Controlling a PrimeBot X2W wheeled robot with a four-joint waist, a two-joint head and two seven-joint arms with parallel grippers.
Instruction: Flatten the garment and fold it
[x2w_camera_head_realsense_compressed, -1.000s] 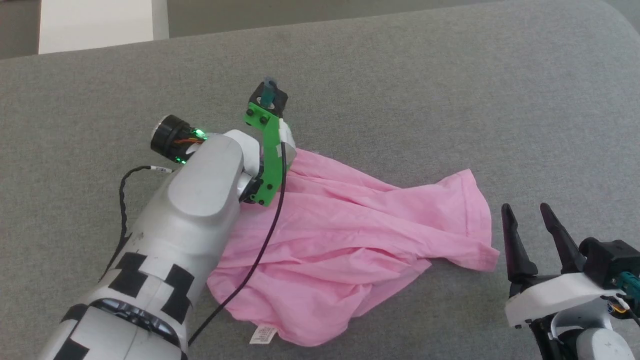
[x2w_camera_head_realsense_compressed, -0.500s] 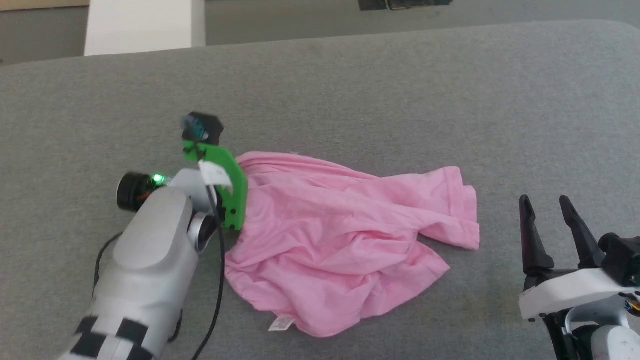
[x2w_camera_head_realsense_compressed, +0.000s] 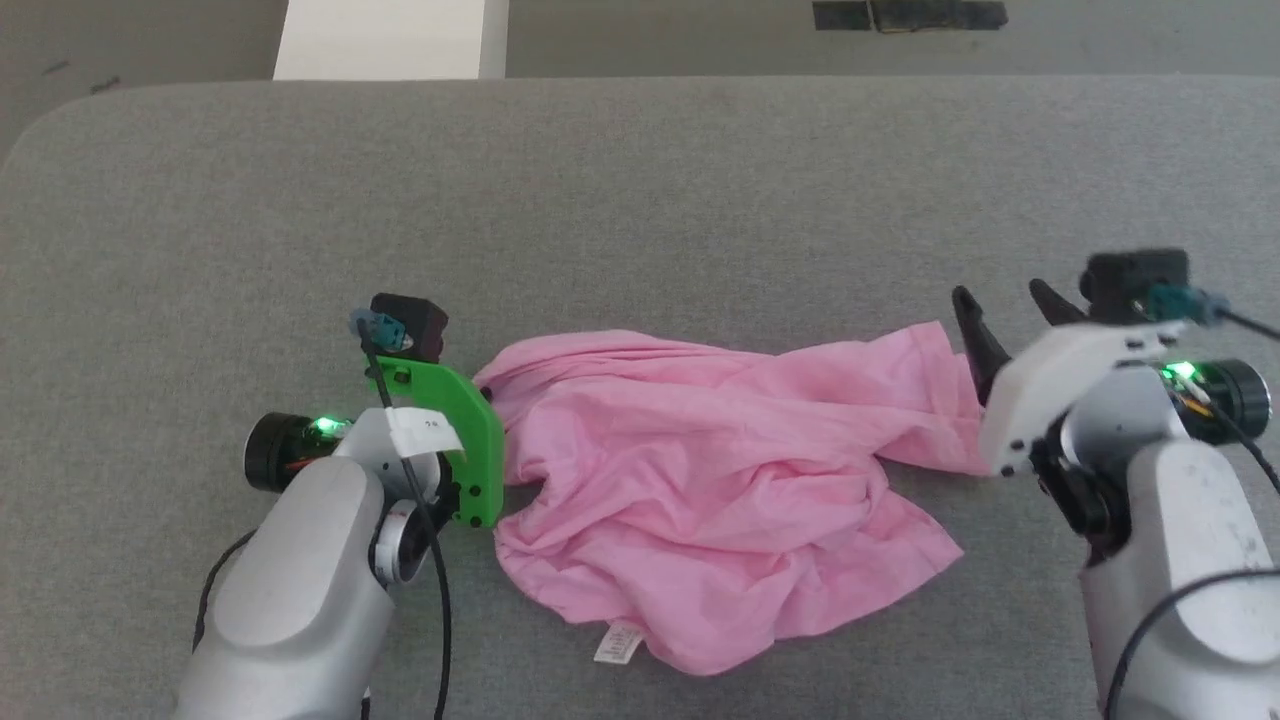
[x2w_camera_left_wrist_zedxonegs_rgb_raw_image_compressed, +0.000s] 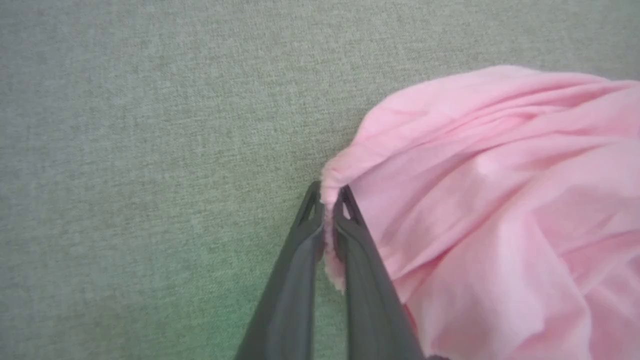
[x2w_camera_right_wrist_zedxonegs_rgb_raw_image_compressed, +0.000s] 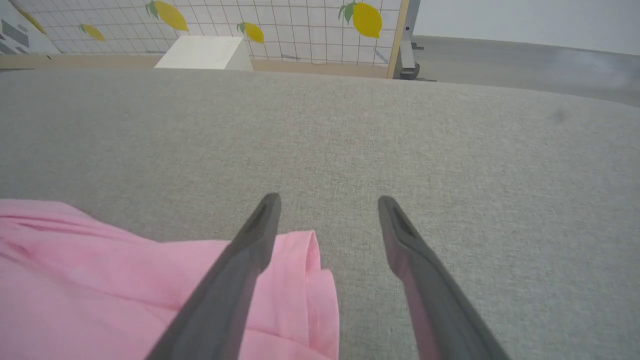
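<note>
Beside the spread-open right gripper (x2w_camera_right_wrist_zedxonegs_rgb_raw_image_compressed: 327, 200), the garment (x2w_camera_head_realsense_compressed: 700, 470) is pinched thinly by the left gripper (x2w_camera_left_wrist_zedxonegs_rgb_raw_image_compressed: 328, 192); slippage is risked under tension.

Head view overhead; 2 wrist views close; all share garment (x2w_camera_head_realsense_compressed: 720, 480)

left pincer (x2w_camera_left_wrist_zedxonegs_rgb_raw_image_compressed: 327, 200) tight on pink garment (x2w_camera_left_wrist_zedxonegs_rgb_raw_image_compressed: 500, 210) edge, grey surface (x2w_camera_left_wrist_zedxonegs_rgb_raw_image_compressed: 150, 125) beneath

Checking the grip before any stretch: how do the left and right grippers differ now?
The left gripper has its jaws shut on an edge of the garment; the right gripper has its jaws open, holding nothing. The left is at the garment's left end, the right at its right corner. Both are at the garment's edges.
</note>
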